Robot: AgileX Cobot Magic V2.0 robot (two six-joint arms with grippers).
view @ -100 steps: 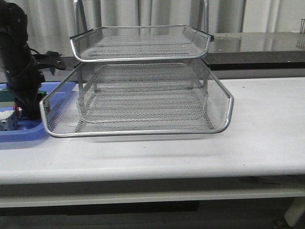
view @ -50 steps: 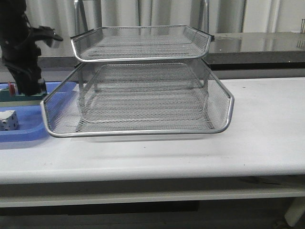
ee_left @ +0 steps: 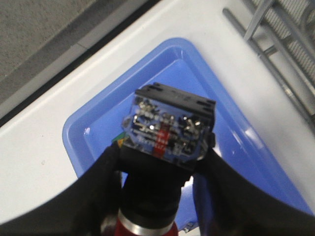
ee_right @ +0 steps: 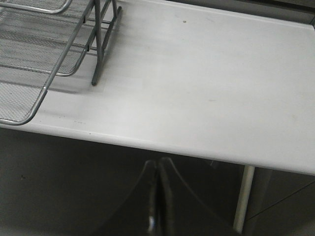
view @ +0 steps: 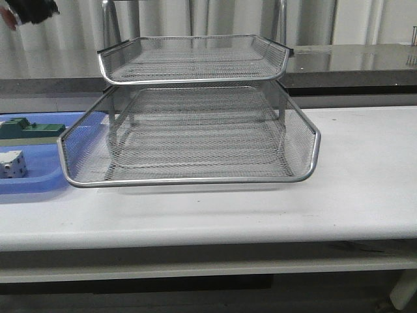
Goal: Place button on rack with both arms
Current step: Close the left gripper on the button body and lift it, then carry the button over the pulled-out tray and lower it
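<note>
My left gripper [ee_left: 162, 156] is shut on the button [ee_left: 167, 130], its fingers clamping the black body. The clear rear block points away from the wrist and the red head sits near the palm. In the front view this gripper [view: 29, 9] is high in the top left corner, above and left of the rack [view: 189, 181], with a bit of red of the button [view: 8, 17] showing. The silver wire-mesh rack stands mid-table with its lower tray pulled forward. My right gripper [ee_right: 158, 169] is shut and empty, above the table's front edge, right of the rack [ee_right: 44, 54].
A flat blue tray [view: 39, 179] lies left of the rack, holding a green block [view: 26, 128] and a white cube [view: 13, 164]. In the left wrist view the blue tray [ee_left: 98, 128] is directly beneath the held button. White tabletop [ee_right: 206, 83] stretches right of the rack.
My left arm has risen from the blue tray to the top left corner of the front view, taking the button up with it. The rack and the tray's other things have stayed put.
</note>
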